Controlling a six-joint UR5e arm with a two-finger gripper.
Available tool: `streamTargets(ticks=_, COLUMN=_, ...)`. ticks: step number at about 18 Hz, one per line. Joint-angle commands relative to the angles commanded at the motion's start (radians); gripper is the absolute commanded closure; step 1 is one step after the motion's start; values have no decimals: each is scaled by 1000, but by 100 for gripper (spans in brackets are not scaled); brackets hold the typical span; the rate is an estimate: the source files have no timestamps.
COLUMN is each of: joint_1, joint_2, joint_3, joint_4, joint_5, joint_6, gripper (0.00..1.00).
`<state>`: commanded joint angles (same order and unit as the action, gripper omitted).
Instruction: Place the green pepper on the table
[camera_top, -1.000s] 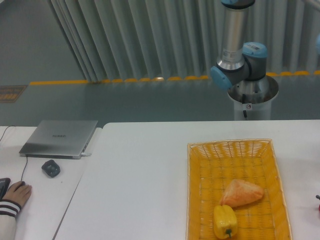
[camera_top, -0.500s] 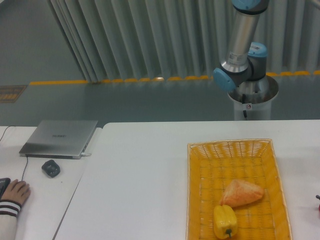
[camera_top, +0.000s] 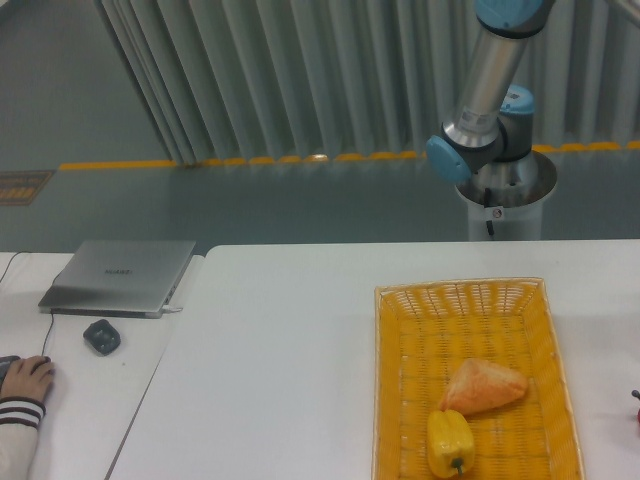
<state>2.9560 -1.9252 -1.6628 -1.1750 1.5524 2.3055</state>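
The green pepper is out of view in this frame. The white table (camera_top: 280, 350) fills the lower part of the view. Only the arm's lower links (camera_top: 487, 100) show at the top right, leaning up and to the right out of the frame above the base (camera_top: 505, 195). The gripper itself is out of view.
A woven yellow-orange basket (camera_top: 470, 300) stands on the table's right side, holding an orange-tan wedge of bread (camera_top: 483, 386) and a yellow bell pepper (camera_top: 449, 443). On the left desk lie a closed laptop (camera_top: 120, 275), a mouse (camera_top: 101, 335) and a person's hand (camera_top: 25, 380). A small red thing (camera_top: 636, 396) peeks in at the right edge.
The arm's upper link has tilted further to the right. The person's hand at the lower left has slid left and up.
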Motion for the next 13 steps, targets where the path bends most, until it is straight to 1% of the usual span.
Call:
streamTargets(ticks=8, joint_1=11, joint_2=78, joint_3=5, joint_4=-8, joint_5=0, joint_6=-15, gripper=0)
streamTargets(ticks=10, joint_1=5, joint_2=87, joint_3=23, joint_4=-8, joint_5=11, joint_6=-34, gripper=0)
streamTargets(ticks=11, joint_1=2, joint_2=101, joint_3=35, joint_4=-17, joint_5=11, joint_6=-47, gripper=0)
streamTargets(ticks=13, joint_1=-11, joint_2=109, joint_3=44, joint_4=-26, joint_5=3, joint_6=-86, gripper=0)
